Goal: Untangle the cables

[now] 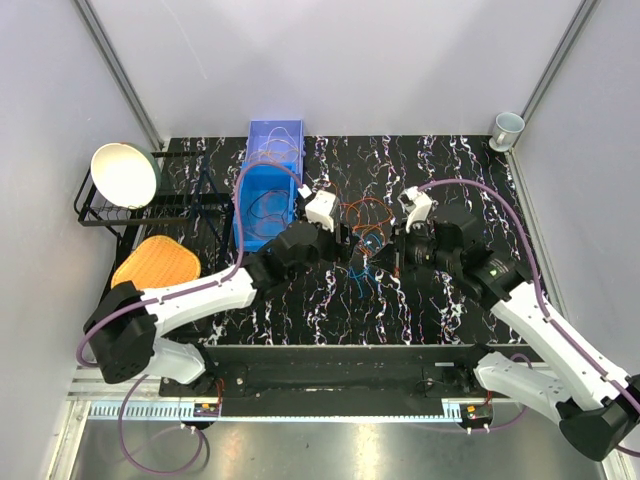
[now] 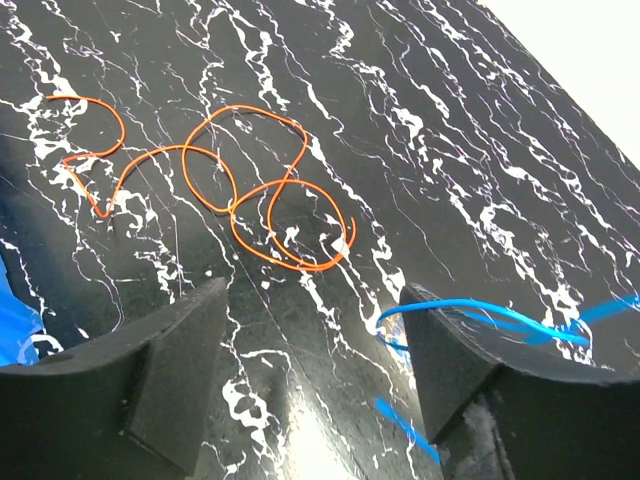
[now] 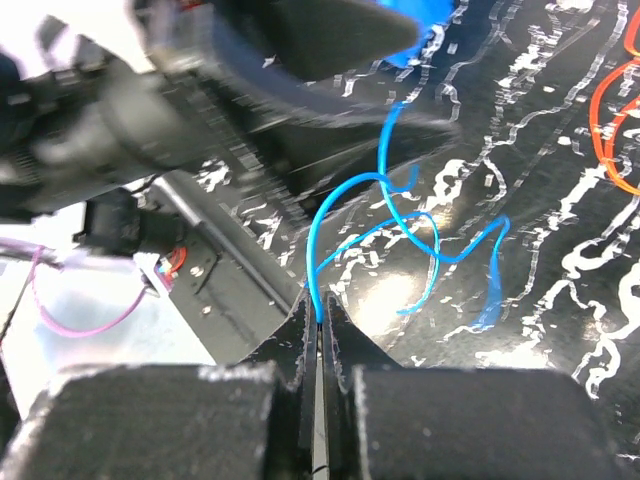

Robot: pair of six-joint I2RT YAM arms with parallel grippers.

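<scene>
The right gripper (image 3: 318, 312) is clenched on one end of the thin blue wire (image 3: 492, 280), whose loose loops trail leftward toward the left gripper (image 2: 312, 300), which is released wide. Just farther back, the looped orange wire (image 2: 232, 207) sprawls left-to-right on the black marbled surface (image 1: 330, 310).

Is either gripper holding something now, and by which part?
The right gripper pinches the blue cable between its fingertips, at the foot of a loop. The left gripper is open, holding nothing.
</scene>
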